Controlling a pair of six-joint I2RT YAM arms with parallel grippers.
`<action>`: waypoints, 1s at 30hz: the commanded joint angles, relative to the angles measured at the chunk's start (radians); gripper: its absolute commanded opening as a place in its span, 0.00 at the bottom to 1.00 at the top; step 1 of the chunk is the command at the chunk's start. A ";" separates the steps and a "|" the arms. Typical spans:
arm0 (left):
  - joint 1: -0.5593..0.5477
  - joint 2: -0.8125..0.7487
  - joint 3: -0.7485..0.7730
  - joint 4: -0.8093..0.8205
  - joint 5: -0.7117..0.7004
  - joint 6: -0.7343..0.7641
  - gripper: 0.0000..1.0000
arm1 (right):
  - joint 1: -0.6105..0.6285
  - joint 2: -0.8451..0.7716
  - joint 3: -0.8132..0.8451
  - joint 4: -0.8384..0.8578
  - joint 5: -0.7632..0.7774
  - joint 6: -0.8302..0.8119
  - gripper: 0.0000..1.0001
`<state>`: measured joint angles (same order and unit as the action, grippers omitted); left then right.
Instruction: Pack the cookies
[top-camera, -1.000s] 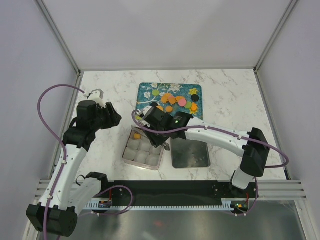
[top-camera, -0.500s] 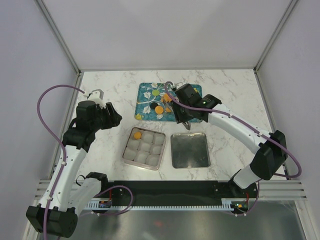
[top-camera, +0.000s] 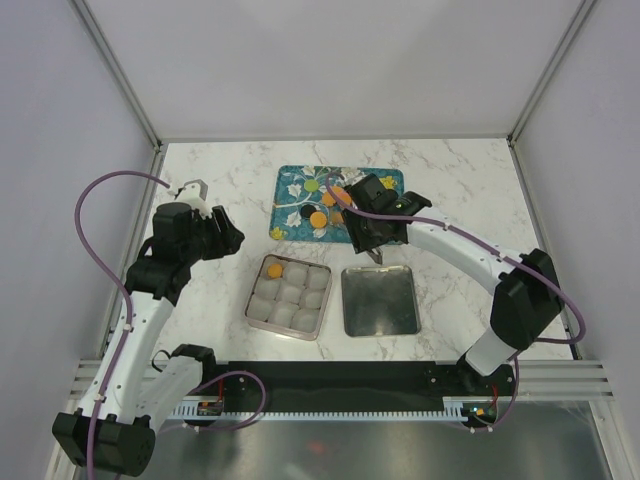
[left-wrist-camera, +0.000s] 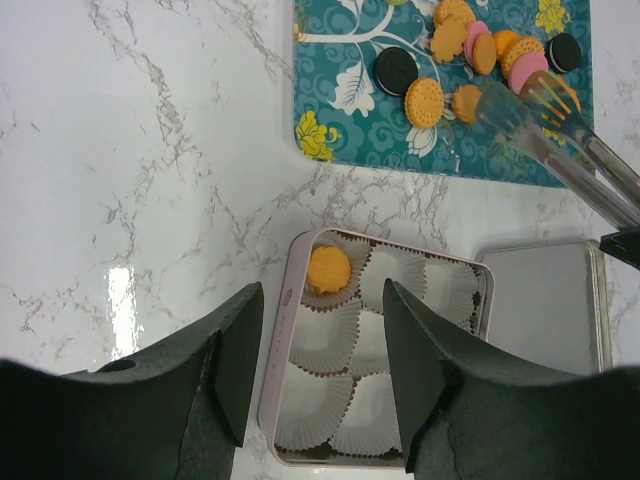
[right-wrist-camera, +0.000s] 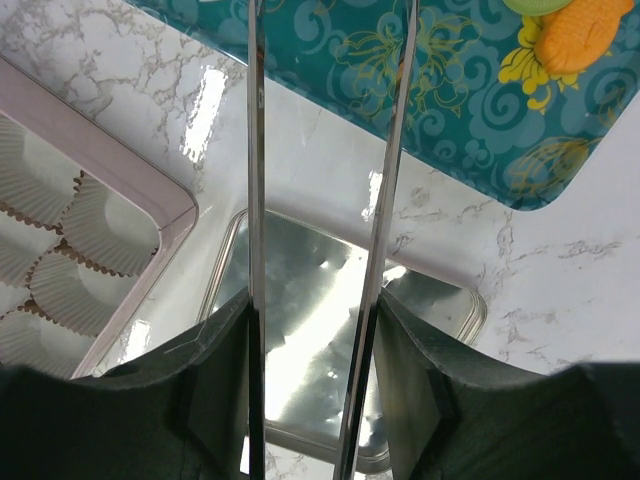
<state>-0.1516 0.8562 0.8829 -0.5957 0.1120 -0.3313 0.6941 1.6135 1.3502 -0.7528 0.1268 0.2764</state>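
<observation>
Over the teal tray (left-wrist-camera: 340, 130) now: a sec ago the right gripper (right-wrist-camera: 310, 340) and its tongs (left-wrist-camera: 560, 140) were down over the paper-cup box (left-wrist-camera: 292, 330); since then that arm has swung back to the cookies (left-wrist-camera: 424, 100) on the tray. That suggests 1 drop-off is done and pick no. 2 is starting, so the task is barely begun. A single orange cookie (left-wrist-camera: 328, 270) sits in the corner cup nearest the tray; the other cups are empty. The right gripper is clamped on the tongs' two blades, which stand apart w/ nothing between them. The left gripper (left-wrist-camera: 320, 345) is spread, holds nothing and hovers to the left of the box, same spot as before. The left wrist view gives what the others don't: the tong tips are right at the pink/orange pile at one end of the tray, not yet closed on any cookie. The top view hides that under the arm. The right wrist view cuts the tips off, showing the blades, the tin lid (right-wrist-camera: 330, 300) below and the tray edge.
</observation>
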 joint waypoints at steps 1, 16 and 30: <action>0.003 -0.013 -0.002 0.031 0.017 0.011 0.59 | -0.011 0.022 -0.005 0.041 -0.016 -0.017 0.55; 0.003 -0.008 -0.004 0.033 0.017 0.009 0.59 | -0.036 0.109 0.033 0.078 -0.072 -0.037 0.53; 0.003 -0.005 -0.005 0.034 0.025 0.011 0.59 | -0.041 0.137 0.050 0.082 -0.062 -0.042 0.36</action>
<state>-0.1516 0.8566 0.8825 -0.5957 0.1154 -0.3313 0.6571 1.7466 1.3582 -0.6937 0.0593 0.2432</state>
